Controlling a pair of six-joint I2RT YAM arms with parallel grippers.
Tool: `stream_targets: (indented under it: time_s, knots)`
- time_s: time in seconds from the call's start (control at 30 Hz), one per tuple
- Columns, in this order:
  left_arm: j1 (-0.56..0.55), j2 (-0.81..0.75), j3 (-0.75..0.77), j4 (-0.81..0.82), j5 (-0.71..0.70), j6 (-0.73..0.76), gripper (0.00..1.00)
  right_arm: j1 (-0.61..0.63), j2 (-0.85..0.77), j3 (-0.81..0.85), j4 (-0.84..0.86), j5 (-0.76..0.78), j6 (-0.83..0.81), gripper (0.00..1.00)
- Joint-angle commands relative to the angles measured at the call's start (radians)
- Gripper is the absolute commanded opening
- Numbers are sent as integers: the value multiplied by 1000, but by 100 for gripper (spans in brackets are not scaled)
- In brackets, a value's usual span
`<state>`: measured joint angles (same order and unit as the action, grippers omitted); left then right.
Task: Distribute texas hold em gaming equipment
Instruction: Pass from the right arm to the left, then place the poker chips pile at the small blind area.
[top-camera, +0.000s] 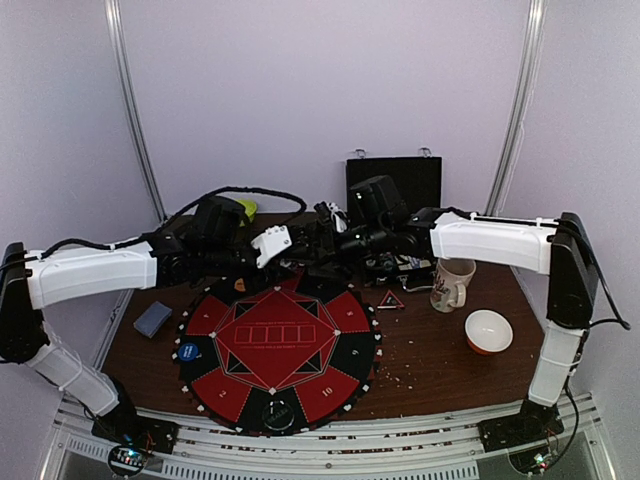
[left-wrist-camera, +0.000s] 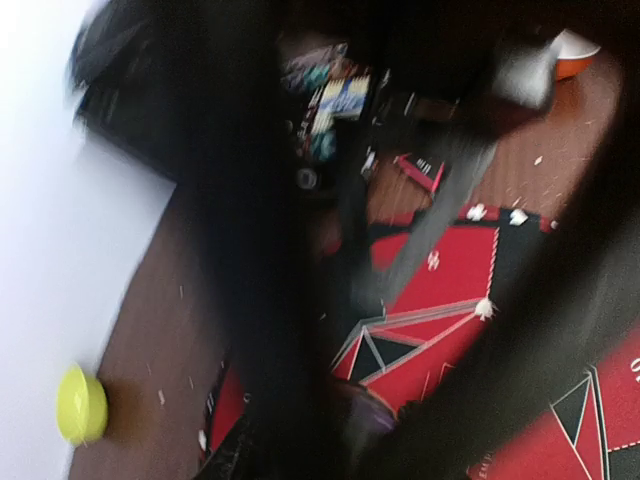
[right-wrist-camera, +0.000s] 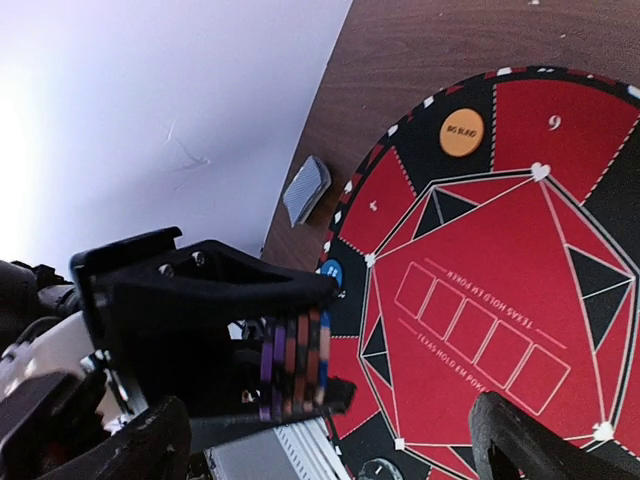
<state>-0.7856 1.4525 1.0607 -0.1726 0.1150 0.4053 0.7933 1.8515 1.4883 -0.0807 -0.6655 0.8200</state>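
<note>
In the right wrist view, a stack of striped poker chips (right-wrist-camera: 295, 365), purple, red and blue, sits clamped between the black fingers (right-wrist-camera: 230, 290) of my left gripper (right-wrist-camera: 335, 345). My right gripper (right-wrist-camera: 325, 425) stands wide open around that stack, touching nothing. In the top view both grippers meet above the back edge of the red-black mat (top-camera: 275, 340), left gripper (top-camera: 298, 245) and right gripper (top-camera: 332, 238). The left wrist view is blurred, with a purple shape (left-wrist-camera: 375, 415) between its dark fingers. A grey-blue card deck (top-camera: 152, 318) lies left of the mat. On the mat lie a blue disc (top-camera: 188, 350) and an orange disc (right-wrist-camera: 461, 132).
A red-black triangle (top-camera: 389, 299) lies right of the mat beside a white mug (top-camera: 452, 283). An orange bowl (top-camera: 488, 331) stands at the right. A green bowl (top-camera: 243, 208) is at the back left. A black case (top-camera: 393, 180) stands open against the back wall.
</note>
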Motion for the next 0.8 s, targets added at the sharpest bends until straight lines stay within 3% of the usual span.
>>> stream_targets:
  time_s: [0.0, 0.13, 0.23, 0.43, 0.77]
  knots:
    - [99, -19, -44, -98, -46, -230, 0, -56, -42, 31, -41, 95, -63, 100]
    - [321, 38, -83, -166, -100, -504, 0, -80, -82, 45, -161, 247, -168, 100]
    - [403, 67, -148, -127, -227, -644, 0, -80, -108, 51, -235, 293, -234, 100]
    - [436, 157, -175, -141, -385, -876, 0, -80, -166, 29, -282, 329, -290, 100]
    - [464, 174, -300, -98, -375, -1000, 0, -80, -212, 5, -323, 358, -338, 100]
